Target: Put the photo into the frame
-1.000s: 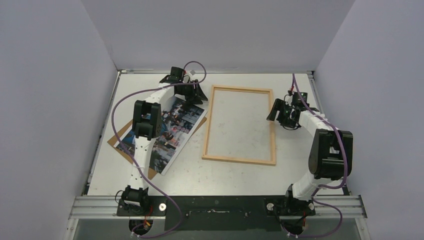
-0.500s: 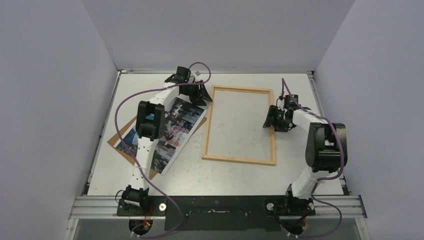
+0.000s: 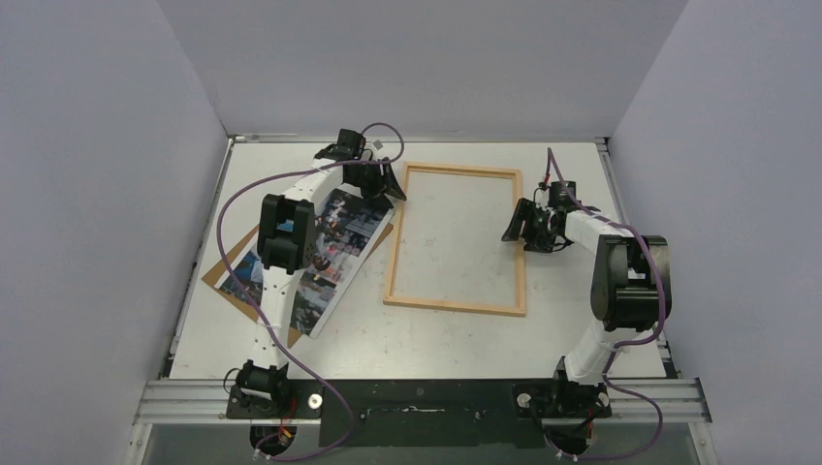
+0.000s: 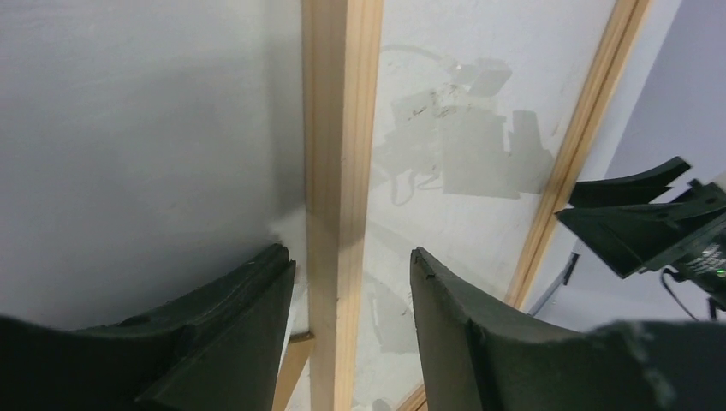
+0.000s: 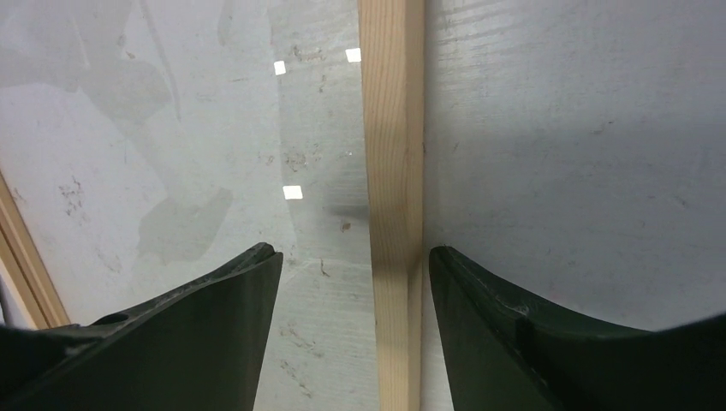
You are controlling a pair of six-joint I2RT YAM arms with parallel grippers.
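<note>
photo (image 3: 351,231): partly under left arm (image 3: 281,242) | backing board (image 3: 217,270): mostly covered

The left arm (image 3: 279,291) and right arm (image 3: 591,351) are white with black joints. Purple cables (image 3: 225,208) rise from their black base plate (image 3: 417,413).

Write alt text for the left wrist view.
The left gripper, jaws open, straddles one pale wooden bar of the frame without gripping it. The frame lies on the white table; the right gripper shows at the right edge.
</note>
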